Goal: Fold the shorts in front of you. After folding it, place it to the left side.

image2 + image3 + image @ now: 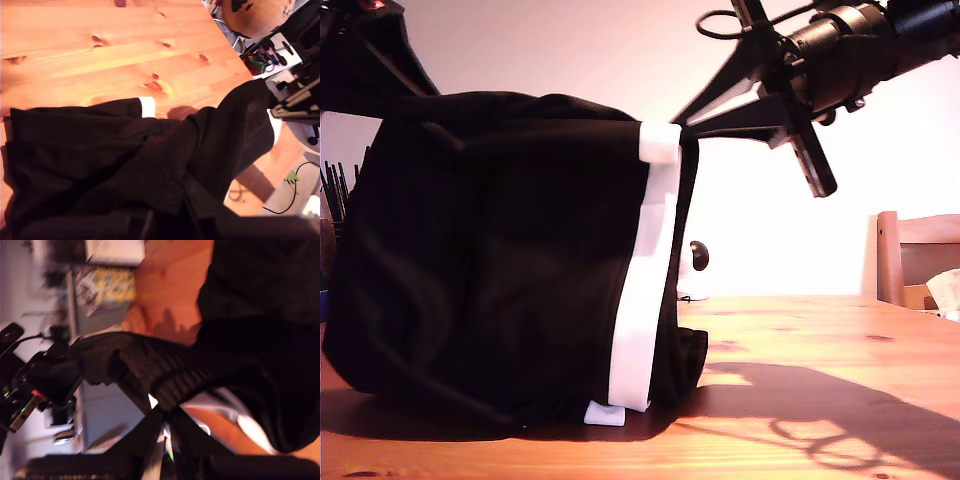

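My second gripper is closed on the ribbed elastic waistband of the large black soft-fabric shorts; its wrist view shows the gathered band pinched at the jaw tips, with the other arm's gripper holding the far end of the band. My first gripper is hidden under dark cloth in its own view; I cannot tell how far open it is, though fabric hangs from just below that camera, so I judge it holds the other waistband corner.

In the exterior view the shorts hang lifted between both arms, broad white side stripe facing the camera, with the hem resting on the pine-wood table toward that view's left.

Step in hand, as I judge it: carrying the raised waistband over to lay the garment down in a fold.

Notes for doing it well:
- Keep both grips level and the band taut, so no sag twists the cloth.
- Let the hem stay on the wood as an anchor.
- Lower slowly, then release both ends together.
- Risk: a thin pinch on the elastic may slip.
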